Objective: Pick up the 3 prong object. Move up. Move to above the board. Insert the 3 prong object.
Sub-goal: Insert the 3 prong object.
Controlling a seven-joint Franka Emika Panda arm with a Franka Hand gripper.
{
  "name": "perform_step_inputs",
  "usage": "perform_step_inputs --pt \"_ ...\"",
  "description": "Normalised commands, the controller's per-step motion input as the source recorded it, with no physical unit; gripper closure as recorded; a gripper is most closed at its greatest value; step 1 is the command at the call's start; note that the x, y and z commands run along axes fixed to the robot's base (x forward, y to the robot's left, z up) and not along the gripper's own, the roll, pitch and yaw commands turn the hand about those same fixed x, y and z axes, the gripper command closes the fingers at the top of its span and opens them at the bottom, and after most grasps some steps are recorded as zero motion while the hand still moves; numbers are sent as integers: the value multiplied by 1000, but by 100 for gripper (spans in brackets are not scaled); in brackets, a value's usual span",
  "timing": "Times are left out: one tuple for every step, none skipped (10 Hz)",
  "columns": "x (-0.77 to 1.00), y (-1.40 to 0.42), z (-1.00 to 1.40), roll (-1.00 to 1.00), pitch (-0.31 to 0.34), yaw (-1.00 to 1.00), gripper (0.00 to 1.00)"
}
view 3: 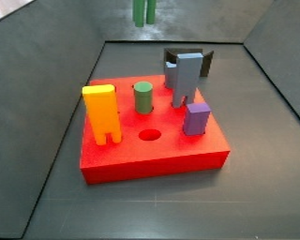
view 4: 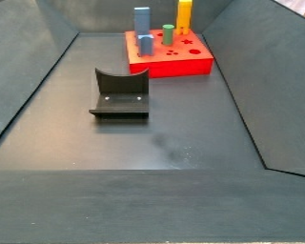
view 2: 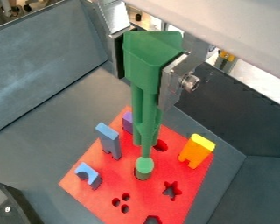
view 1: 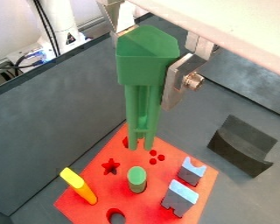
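Note:
My gripper (view 1: pixel 149 63) is shut on the blocky head of the 3 prong object (view 1: pixel 143 105), a tall slim green bar. It hangs upright, high above the board (view 1: pixel 108 194), a flat red block. In both wrist views the prongs point down at the board (view 2: pixel 119 185). The gripper (view 2: pixel 149 66) and the green bar (view 2: pixel 146 114) also show in a wrist view. In a side view only the prong tips (view 3: pixel 142 11) show, above the far edge of the board (view 3: pixel 159 161). The round hole (view 3: pixel 150 135) is open. In a side view the board (view 4: pixel 193 63) lies far back, and the gripper is out of view.
On the board stand an orange pronged block (view 3: pixel 101 112), a short green cylinder (view 3: pixel 142 97), a tall grey-blue piece (view 3: pixel 184 80) and a purple block (view 3: pixel 197 117). The dark fixture (view 4: pixel 121 95) stands on the grey floor beside the board. Grey walls enclose the bin.

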Motion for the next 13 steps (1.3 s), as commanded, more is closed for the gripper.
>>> perform_step_inputs --pt "0 160 0 -44 0 0 100" --pt "11 46 0 0 10 31 100" --pt "209 260 -274 67 46 466 100" --pt "0 311 -651 29 -10 820 100" --pt "-171 269 -731 30 -124 854 100" --pt "-206 277 -789 63 -170 840 100" --pt "-197 217 -823 130 -173 849 100" --pt "-160 283 -837 123 -161 791 100" --pt "-166 429 -771 0 -227 706 100" --pt "0 354 -651 0 -207 666 100" --pt "163 160 -391 0 -24 286 100" --pt "311 100 -231 29 14 0 100" --pt "357 0 -271 14 0 0 100"
